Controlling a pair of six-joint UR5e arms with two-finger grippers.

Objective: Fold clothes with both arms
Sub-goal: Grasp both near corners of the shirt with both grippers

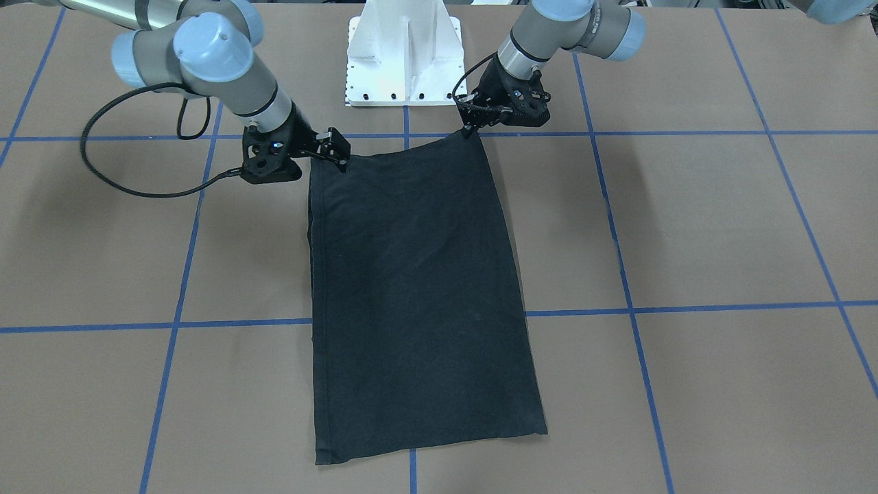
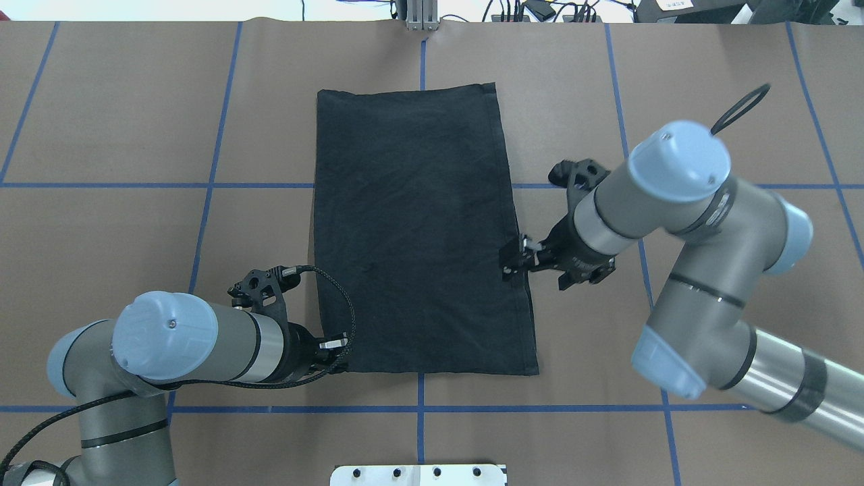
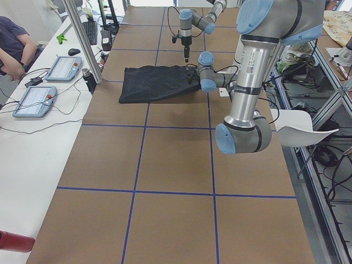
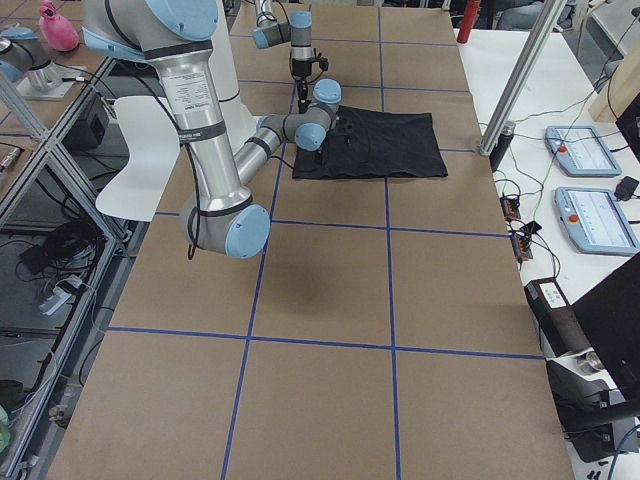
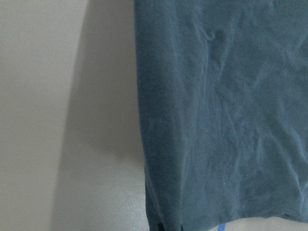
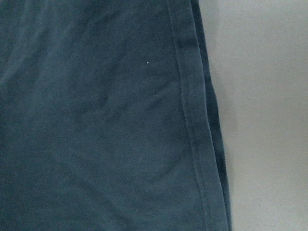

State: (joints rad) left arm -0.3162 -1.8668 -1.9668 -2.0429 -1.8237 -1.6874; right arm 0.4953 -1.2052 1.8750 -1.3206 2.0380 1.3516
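Note:
The black T-shirt (image 2: 418,229) lies flat on the table but for its lifted near left corner, folded into a long rectangle with its plain side up. My left gripper (image 2: 339,354) sits low at the shirt's near left corner (image 1: 466,140). Its fingers blend into the dark cloth, but they are shut on that corner. The left wrist view shows that corner (image 5: 159,211) lifted off the table. My right gripper (image 2: 509,262) hangs over the shirt's right hem (image 6: 192,120), towards the near end. Its fingers (image 1: 337,152) stand apart and hold nothing.
The brown table (image 2: 101,270) carries a grid of blue tape lines. The white pedestal base (image 1: 403,58) stands at the robot's edge, just behind the shirt. A side bench holds two tablets (image 3: 34,100), and a person (image 3: 14,47) sits there.

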